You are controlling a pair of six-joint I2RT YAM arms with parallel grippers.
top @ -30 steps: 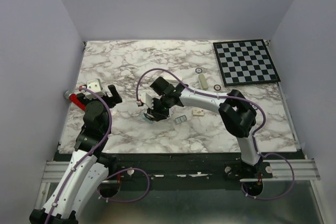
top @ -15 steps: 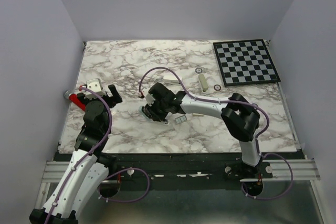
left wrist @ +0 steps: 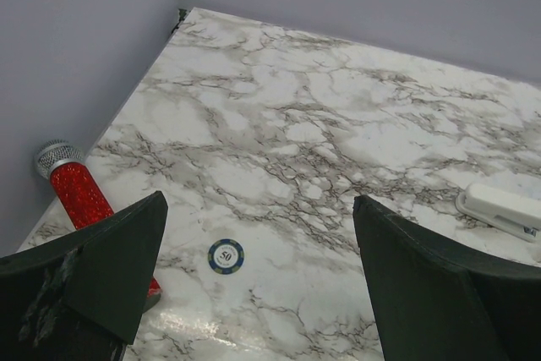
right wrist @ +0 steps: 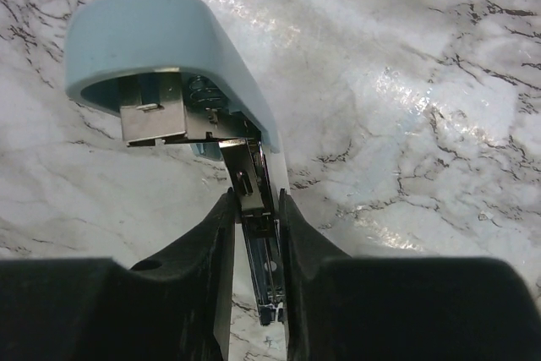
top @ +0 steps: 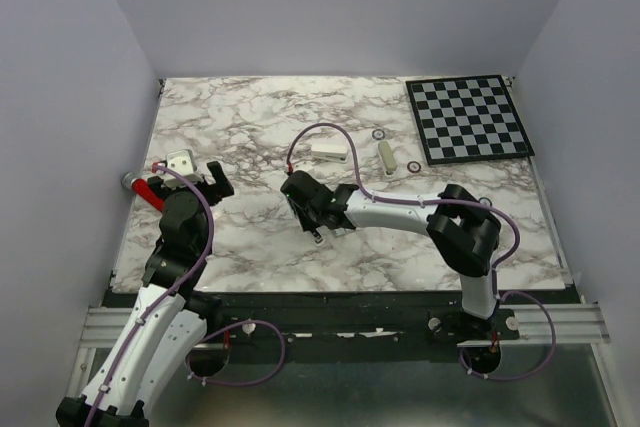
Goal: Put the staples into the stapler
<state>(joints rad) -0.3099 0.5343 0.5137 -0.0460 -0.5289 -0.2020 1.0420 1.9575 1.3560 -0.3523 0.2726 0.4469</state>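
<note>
Pale blue plastic and bright steel: one stapler [right wrist: 169,31], its rounded lid swung up and open. Its metal magazine rail runs back from the hinge, straight between the fingers of my right gripper [right wrist: 254,205]. My jaws there are narrow, pressed against both sides of that rail, holding it just above the marble table [right wrist: 423,82]. A shiny strip lies along the rail toward my wrist. Whether that is the staples I cannot tell, and I cannot pick them out elsewhere.

My left gripper [left wrist: 259,209] is spread wide and grips nothing. Below it, between its two fingers, lies one blue poker chip [left wrist: 226,255] marked "50", the only writing I can read. Beside its left finger lies one red glitter microphone [left wrist: 80,196] with a silver head. Ahead and to the right of that hand sits one white oblong block [left wrist: 500,205].

Beyond my right hand: one chessboard [top: 470,119], two small dark rings [top: 378,134], one cream bar [top: 385,154].
</note>
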